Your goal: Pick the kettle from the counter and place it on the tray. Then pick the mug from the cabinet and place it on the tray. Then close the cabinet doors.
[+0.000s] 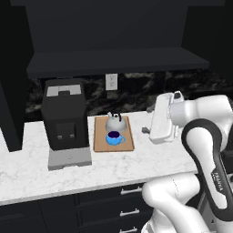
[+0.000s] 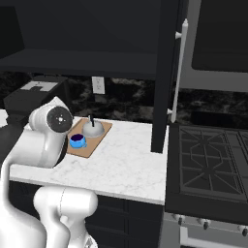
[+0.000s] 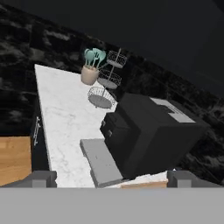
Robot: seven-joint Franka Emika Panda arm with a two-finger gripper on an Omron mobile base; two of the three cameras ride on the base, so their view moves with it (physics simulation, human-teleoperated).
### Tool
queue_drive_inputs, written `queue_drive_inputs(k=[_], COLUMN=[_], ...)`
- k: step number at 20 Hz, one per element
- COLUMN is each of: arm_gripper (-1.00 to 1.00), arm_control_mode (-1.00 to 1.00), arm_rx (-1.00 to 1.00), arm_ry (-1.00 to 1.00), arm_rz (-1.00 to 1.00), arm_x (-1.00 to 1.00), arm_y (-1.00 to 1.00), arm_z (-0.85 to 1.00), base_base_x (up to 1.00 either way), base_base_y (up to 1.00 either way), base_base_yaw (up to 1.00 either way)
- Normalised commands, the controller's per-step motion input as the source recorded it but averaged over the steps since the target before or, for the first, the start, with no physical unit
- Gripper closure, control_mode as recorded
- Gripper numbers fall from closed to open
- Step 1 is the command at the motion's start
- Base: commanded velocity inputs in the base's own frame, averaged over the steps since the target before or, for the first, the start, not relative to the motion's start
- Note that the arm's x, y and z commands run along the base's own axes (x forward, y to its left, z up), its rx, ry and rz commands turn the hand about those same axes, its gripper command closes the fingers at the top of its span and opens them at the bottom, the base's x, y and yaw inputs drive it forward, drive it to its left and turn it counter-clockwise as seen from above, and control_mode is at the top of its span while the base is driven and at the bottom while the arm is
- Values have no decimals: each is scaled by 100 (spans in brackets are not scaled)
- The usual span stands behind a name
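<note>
Jaws of the gripper stand wide apart, empty, over the counter beside the black machine.

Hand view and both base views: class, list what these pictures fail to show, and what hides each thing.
- Claw: hand view, only the fingertips show, though set wide open.
- Tray: right base view, near corner behind the arm.
- Cabinet: left base view, too dark to see the interior.

dim, flat rendered light: the white counter reads bright, the cabinet near-black, edges soft.
</note>
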Motion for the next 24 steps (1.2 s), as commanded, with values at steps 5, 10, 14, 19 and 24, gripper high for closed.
queue_drive_inputs(k=[5, 10, 14, 19, 24], arm_gripper=[-100, -100, -100, -100, -100], arm_control_mode=[-100, -100, -100, -100, -100], arm_rx=[-2, -11, -5, -7, -11], arm_ry=[-31, -45, -38, -31, -43], arm_rz=[28, 21, 23, 20, 12], arm_x=[-37, -53, -61, -55, -60], arm_y=[45, 57, 36, 48, 55], arm_z=[16, 23, 32, 25, 39], base_base_x=[0, 0, 0, 0, 0], base_base_y=[0, 0, 0, 0, 0], base_base_yaw=[0, 0, 0, 0, 0])
